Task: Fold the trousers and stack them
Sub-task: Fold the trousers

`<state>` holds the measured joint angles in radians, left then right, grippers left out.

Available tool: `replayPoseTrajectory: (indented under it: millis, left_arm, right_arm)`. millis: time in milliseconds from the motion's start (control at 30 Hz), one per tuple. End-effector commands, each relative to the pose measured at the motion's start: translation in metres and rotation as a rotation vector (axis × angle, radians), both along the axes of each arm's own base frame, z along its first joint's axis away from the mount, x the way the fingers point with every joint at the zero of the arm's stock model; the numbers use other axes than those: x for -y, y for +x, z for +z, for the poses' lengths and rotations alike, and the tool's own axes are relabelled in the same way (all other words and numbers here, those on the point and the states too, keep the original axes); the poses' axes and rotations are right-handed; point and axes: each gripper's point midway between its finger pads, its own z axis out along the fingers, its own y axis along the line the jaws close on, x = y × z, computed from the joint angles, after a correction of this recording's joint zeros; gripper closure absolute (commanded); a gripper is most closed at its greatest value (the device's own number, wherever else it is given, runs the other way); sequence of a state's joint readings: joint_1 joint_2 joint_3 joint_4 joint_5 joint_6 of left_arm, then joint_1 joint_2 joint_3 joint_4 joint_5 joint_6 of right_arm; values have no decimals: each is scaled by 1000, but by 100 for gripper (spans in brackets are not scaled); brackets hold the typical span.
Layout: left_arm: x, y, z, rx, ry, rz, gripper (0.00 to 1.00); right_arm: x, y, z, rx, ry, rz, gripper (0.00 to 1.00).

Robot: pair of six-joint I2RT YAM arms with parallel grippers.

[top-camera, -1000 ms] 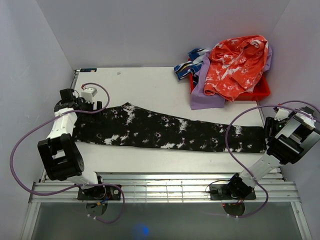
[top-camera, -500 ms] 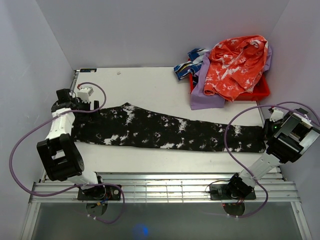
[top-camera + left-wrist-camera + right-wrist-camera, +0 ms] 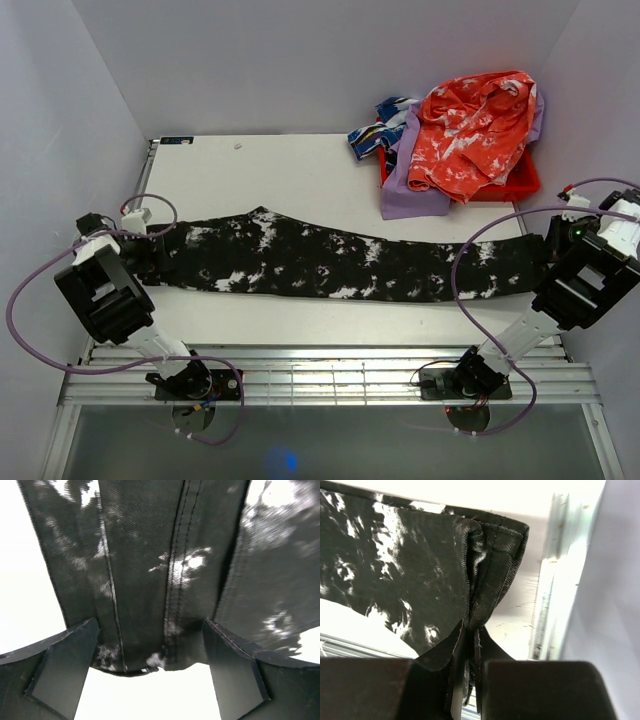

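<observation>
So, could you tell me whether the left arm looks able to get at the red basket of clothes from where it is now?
Probably not: the red basket sits at the far right corner, across the table from the left hand.

The right arm pulls outward and the trousers slide to the right

Since 1 s ago, the left gripper (image 3: 150,250) moves from the far-left area of the table toward the left table edge and nearer the front, its fingers open around the left end of the black-and-white trousers (image 3: 330,262). The right gripper (image 3: 553,252) shifts farther right and slightly away from the front, past the table's right edge, so the cloth now reaches beyond where it lay. The trousers lie straighter and tauter, and the dip at their right end is lifted.
</observation>
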<state>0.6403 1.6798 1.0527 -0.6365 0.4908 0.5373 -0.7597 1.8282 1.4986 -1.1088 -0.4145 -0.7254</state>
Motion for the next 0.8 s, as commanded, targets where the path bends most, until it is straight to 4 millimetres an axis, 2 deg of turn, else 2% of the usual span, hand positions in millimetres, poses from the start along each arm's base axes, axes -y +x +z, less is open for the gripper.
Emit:
replayPoseTrajectory:
  millis: [0,67,167,267,367,400,433,467,500,533,567,600,633,667,700,767]
  left_arm:
    - [5,-12,-11,-5,46,-73,5]
    - [16,-23,-19,-16,21,-93,7]
    - [26,-32,-26,-25,-5,-109,12]
    - [34,-42,-34,-47,-24,-120,18]
    - [39,-48,-39,-58,-32,-127,20]
    - [39,-48,-39,-57,-34,-128,20]
    - [39,-49,-39,-57,-34,-128,20]
    - [39,-49,-39,-56,-33,-126,20]
    - [40,-49,-39,-54,-36,-127,20]
    - [39,-49,-38,-52,-34,-126,20]
    - [40,-49,-37,-50,-37,-125,20]
    - [42,-48,-37,-47,-42,-128,20]
    - [42,-49,-36,-44,-43,-130,20]
    - [42,-48,-36,-43,-42,-130,20]
    - [43,-49,-36,-43,-46,-131,20]
    - [45,-49,-35,-37,-55,-132,20]
  right_arm:
    - [50,13,44,144,-132,-33,92]
    - [45,16,52,164,-98,-22,92]
    - [26,28,71,230,-7,-12,92]
    - [-5,39,92,284,93,25,92]
    - [-57,52,111,350,222,77,92]
    - [-88,56,110,331,290,102,92]
    - [-100,64,111,357,293,131,92]
    - [-117,64,121,372,316,133,92]
    - [-144,69,125,378,348,185,92]
    - [-157,76,123,403,355,211,92]
    - [-171,77,130,407,387,206,92]
    - [-197,79,133,404,411,256,92]
    - [-210,81,131,394,427,271,92]
    - [-220,88,137,418,444,267,92]
    - [-243,88,138,414,480,303,92]
    - [-265,95,136,428,536,289,92]
